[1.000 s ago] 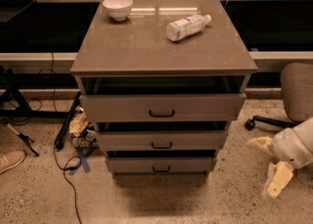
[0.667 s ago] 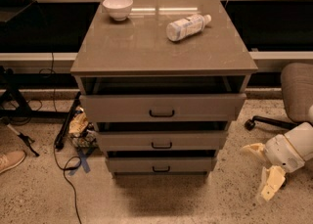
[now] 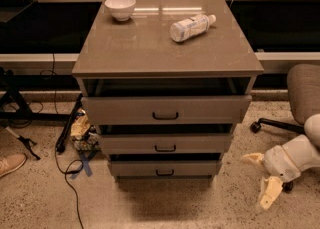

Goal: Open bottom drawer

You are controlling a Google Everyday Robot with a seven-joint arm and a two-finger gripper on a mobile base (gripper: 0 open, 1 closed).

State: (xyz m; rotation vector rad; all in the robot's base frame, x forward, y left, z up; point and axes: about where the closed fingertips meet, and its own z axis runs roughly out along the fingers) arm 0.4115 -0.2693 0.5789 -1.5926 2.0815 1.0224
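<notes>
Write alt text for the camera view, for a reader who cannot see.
The gripper hangs low to the right of a grey-brown cabinet, jaws open, not touching the bottom drawer. A white bowl and a lying bottle sit on top.

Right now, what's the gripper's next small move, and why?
Probably move the gripper left toward the bottom drawer and its handle. The gripper hangs open near the floor, off to the right of the drawer, touching nothing.

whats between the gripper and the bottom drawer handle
Camera view: only bare speckled floor lies between the white gripper, low at right with jaws open, and the grey-brown bottom drawer with its black bar handle.
</notes>
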